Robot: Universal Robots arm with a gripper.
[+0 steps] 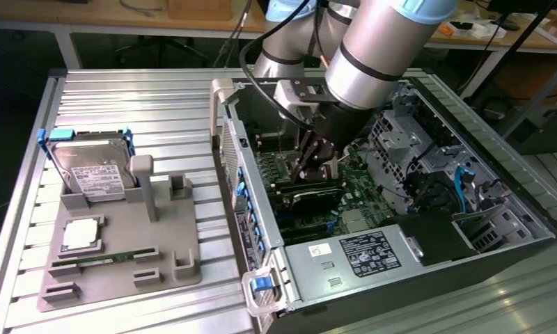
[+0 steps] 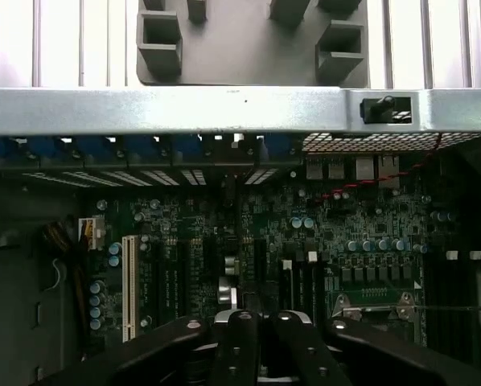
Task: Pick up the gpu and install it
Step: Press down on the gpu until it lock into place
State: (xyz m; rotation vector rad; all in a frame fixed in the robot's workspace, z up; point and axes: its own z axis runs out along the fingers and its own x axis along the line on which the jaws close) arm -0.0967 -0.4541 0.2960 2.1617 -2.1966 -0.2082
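**Exterior view: gpu lies just under my closed fingers, inside the case**

Exterior view has my gripper (image 1: 314, 158) reaching down into the open computer case (image 1: 260, 233), over the main board (image 1: 358, 184). The gpu (image 1: 313, 198) is directly beneath my fingertips and a little toward the power supply (image 1: 372, 254). It shows as a dark slab standing close against the main board.

As far as I can judge, its long axis runs away from the case wall with the blue clips (image 1: 244, 209) and toward the drive bays. My fingers line up roughly across that axis. I am well inside the case, so the gpu lies straight below me, not off to either side.

My fingers are pressed together. In the wrist view the gripper (image 2: 261, 342) shows its two black fingertips (image 2: 236, 346) side by side with no gap between them, above the main board's slots. No thin edge of the gpu is caught between them, but I cannot tell whether they are touching its top. The contact itself is hidden under my own fingers.

On the exterior view's left, well apart from me, the grey holder (image 1: 120, 278) carries the hard drive (image 1: 91, 174) and the memory stick (image 1: 111, 258).
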